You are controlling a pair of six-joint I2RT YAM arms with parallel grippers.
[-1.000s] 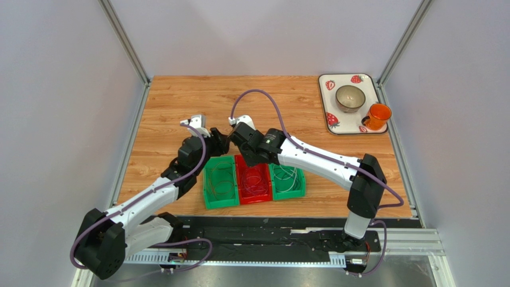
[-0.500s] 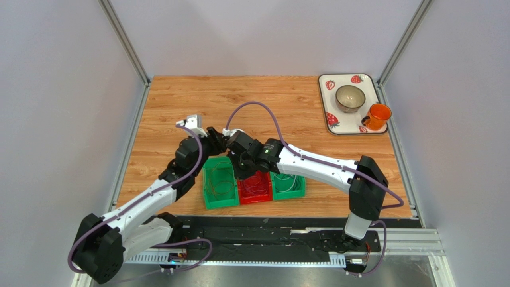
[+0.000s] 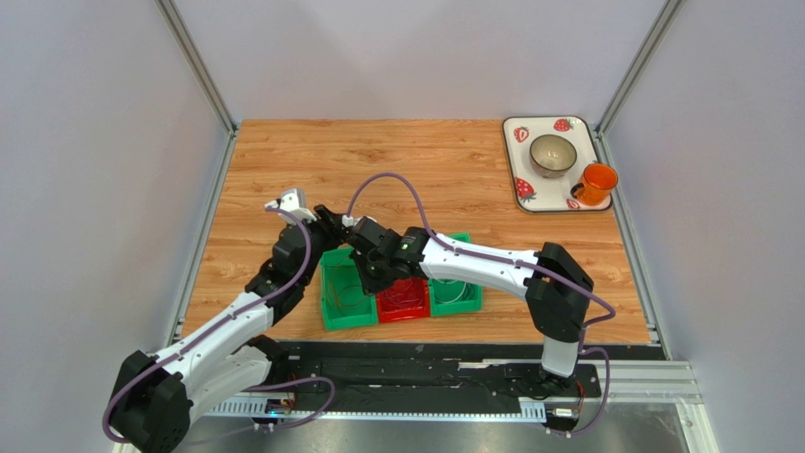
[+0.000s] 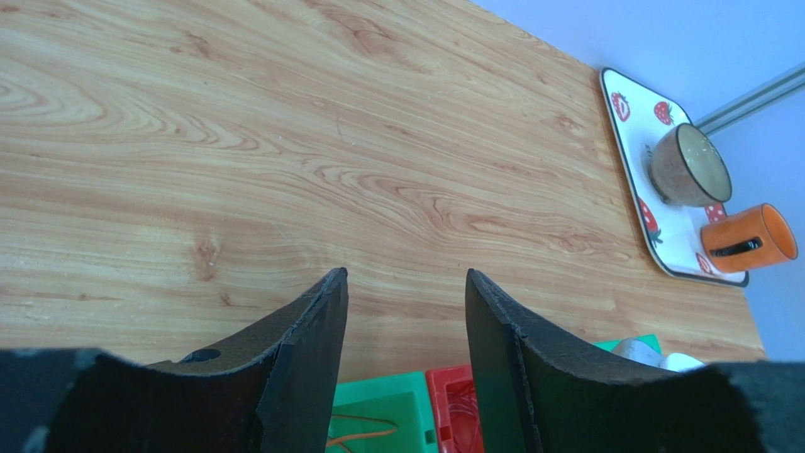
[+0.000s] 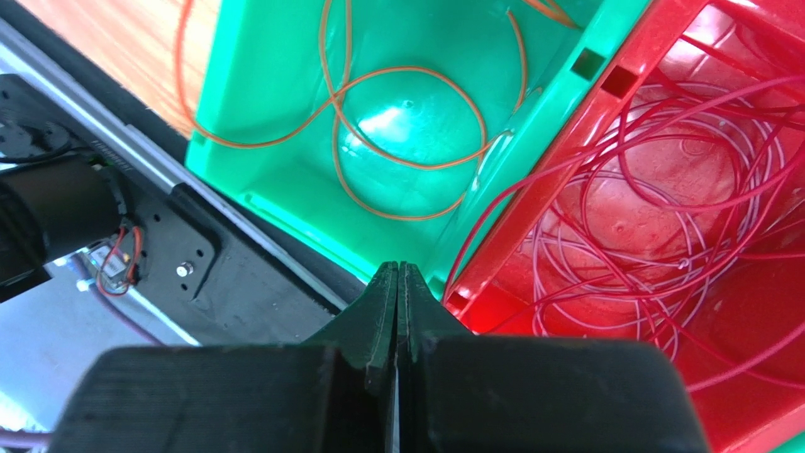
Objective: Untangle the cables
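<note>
A wooden table [image 3: 425, 151] sits inside pale grey walls with metal posts at the far corners. From the top view, you have three bins touching side by side at 6 o'clock of the table's middle: a left green bin [image 3: 348, 324], a red bin [image 3: 402, 318] and a right green bin [image 3: 456, 310]. The row runs 9 to 3, and each bin's long side runs 12 to 6.

The cables lie coiled flat inside the bins. An orange cable [image 5: 406, 142] loops in the left green bin, in loose rounds with no clear long axis. Red cables [image 5: 652, 198] fill the red bin. In the right wrist view several of their strands stream from the bin's 7 o'clock corner toward 1 o'clock. Pale cables [image 3: 455, 283] coil in the right green bin, too fine to read their heading.

Your right gripper [image 5: 398, 274] has its fingers pressed flat together. It hangs over the wall shared by the left green bin and the red bin, pointing down. Whether a strand is pinched there cannot be told.

Your left gripper [image 4: 404, 278] stands wide apart with bare wood and parts of the left green and red bins showing between the fingers. It hovers just beyond the left green bin's 12 o'clock end, pointing toward 1 o'clock.

At 2 o'clock, well apart from the bins, a white tray [image 3: 518, 160] printed with strawberries carries a bowl [image 3: 553, 154] and an orange cup [image 3: 595, 183].
</note>
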